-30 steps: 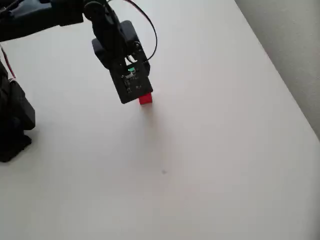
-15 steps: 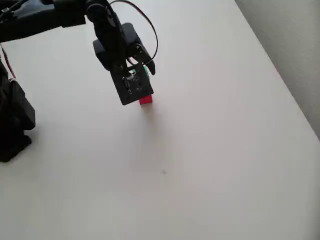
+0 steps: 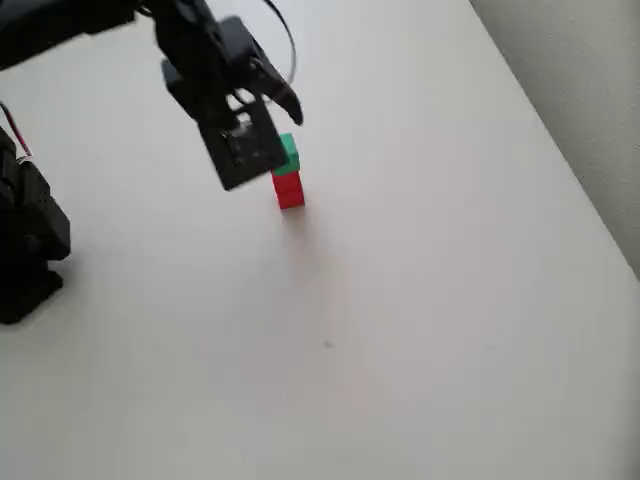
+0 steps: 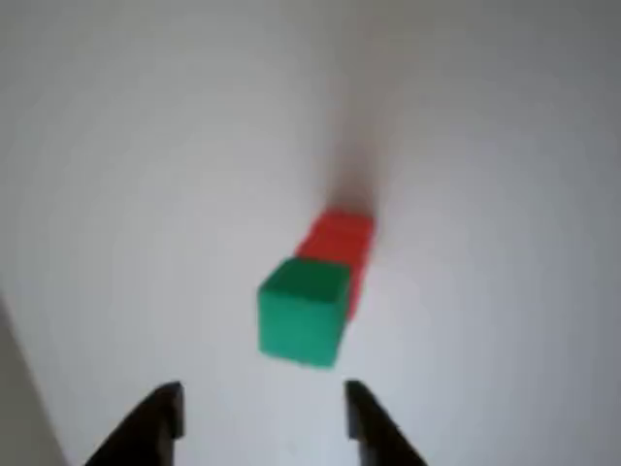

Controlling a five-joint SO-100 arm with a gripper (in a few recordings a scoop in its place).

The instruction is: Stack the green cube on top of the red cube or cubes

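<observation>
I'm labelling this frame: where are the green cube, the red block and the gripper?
green cube [image 4: 303, 320], wrist view, its front face
red block [image 3: 289, 189], overhead view, its side under the green cube
gripper [image 4: 262, 419], wrist view, midway between the open fingertips

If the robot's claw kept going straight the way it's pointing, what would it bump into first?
Most likely the green cube. In the wrist view it sits straight ahead of the open gripper, on top of the red block. Depth is hard to judge there, so the fingers might pass either side of it.

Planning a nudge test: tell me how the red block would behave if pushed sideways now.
Likely tips: the red block looks taller than wide, with the green cube on top. That cube would probably fall off. Both look rigid, probably light. The gripper is open, clear of them.
</observation>
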